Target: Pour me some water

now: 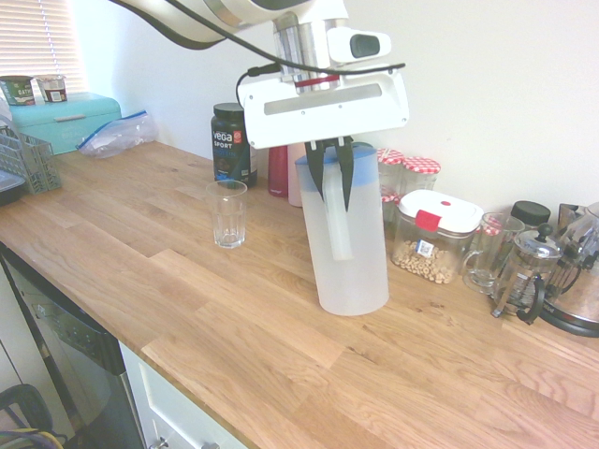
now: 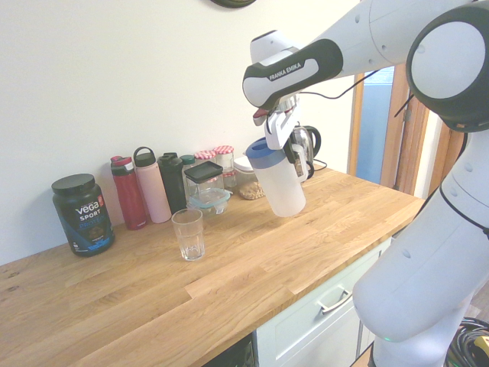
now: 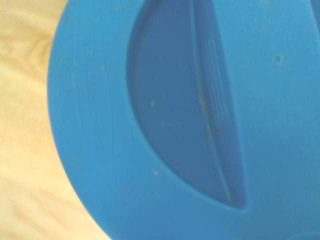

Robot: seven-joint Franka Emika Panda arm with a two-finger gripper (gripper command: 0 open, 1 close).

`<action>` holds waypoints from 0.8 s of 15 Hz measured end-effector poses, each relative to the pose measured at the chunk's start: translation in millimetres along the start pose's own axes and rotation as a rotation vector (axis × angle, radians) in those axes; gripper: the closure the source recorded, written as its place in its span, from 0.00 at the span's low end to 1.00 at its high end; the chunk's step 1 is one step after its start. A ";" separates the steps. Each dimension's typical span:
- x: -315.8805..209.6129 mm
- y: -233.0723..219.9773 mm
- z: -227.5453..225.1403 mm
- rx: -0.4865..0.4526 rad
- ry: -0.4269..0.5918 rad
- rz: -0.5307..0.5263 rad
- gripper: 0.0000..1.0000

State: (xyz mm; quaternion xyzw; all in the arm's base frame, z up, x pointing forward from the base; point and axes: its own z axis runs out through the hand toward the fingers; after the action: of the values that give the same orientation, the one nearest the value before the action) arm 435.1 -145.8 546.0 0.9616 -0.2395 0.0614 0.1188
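Frosted plastic pitcher (image 1: 352, 253) with blue lid (image 3: 165, 120) hanging tilted above worktop (image 1: 187, 309), right of glass (image 1: 227, 213); gripper (image 1: 330, 173) jaws pinching pitcher handle.

A white robot arm (image 2: 428, 69) reaches in from above, its thick curved links bending down to a white wrist block. The gripper (image 1: 333, 159) hangs from that block and points steeply downward, tipped a little off vertical. Its two dark fingers (image 1: 318, 168) are drawn close together, clamped on the handle at the top of a pitcher (image 1: 348, 253), which it holds tilted, lifted clear of the counter in the second exterior view.
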 end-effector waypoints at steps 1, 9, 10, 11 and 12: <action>1.9 3.6 0.4 0.026 0.006 0.050 1.00; 8.8 -0.6 20.1 0.150 0.094 0.379 1.00; 7.4 -3.0 24.6 0.147 0.086 0.388 1.00; 6.5 -4.2 26.9 0.146 0.081 0.395 1.00; 6.0 -4.3 28.2 0.147 0.077 0.400 1.00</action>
State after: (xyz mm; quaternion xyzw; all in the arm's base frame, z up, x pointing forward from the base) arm 444.2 -152.1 519.0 0.8979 -0.4159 0.1378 0.0431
